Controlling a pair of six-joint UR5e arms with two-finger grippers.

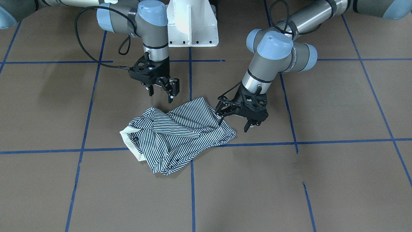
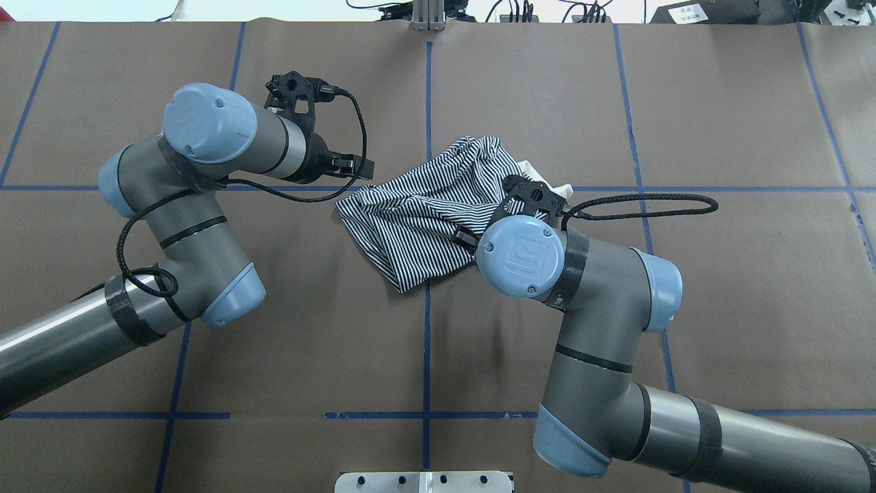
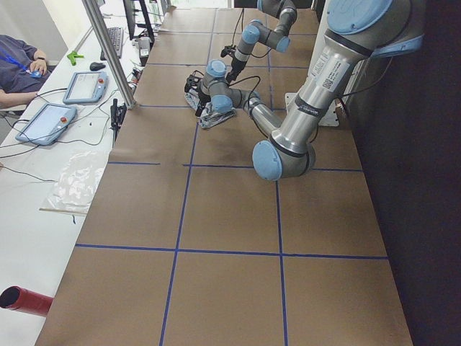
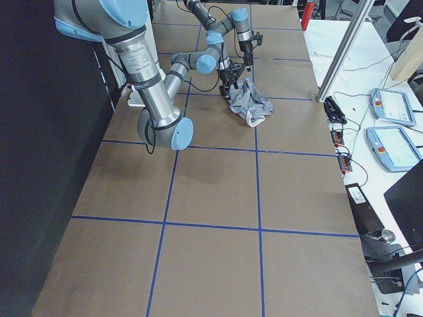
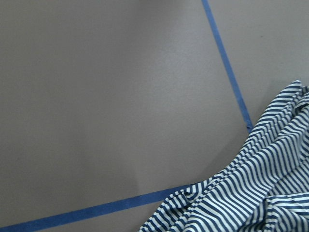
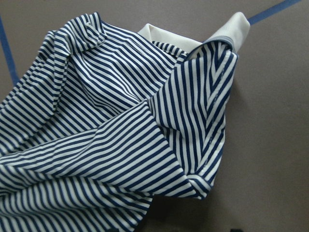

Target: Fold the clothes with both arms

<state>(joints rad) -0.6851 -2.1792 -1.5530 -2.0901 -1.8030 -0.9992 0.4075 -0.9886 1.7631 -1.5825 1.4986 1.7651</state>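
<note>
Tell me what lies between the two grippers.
In the front-facing view, a corner of the striped shirt lies between the right gripper and the left gripper.

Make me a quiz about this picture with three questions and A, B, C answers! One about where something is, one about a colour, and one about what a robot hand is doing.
1. Where is the striped shirt?
A) on the brown table
B) in a basket
C) hanging from a gripper

2. What colour is the shirt's collar?
A) red
B) green
C) cream

3. How is the right gripper?
A) shut on the shirt
B) open, holding nothing
C) shut on a cup

Answers:
1 A, it lies crumpled flat on the table.
2 C, the plain band at the shirt's end is cream.
3 B, its jaws stand apart above the shirt with nothing between them.
</note>
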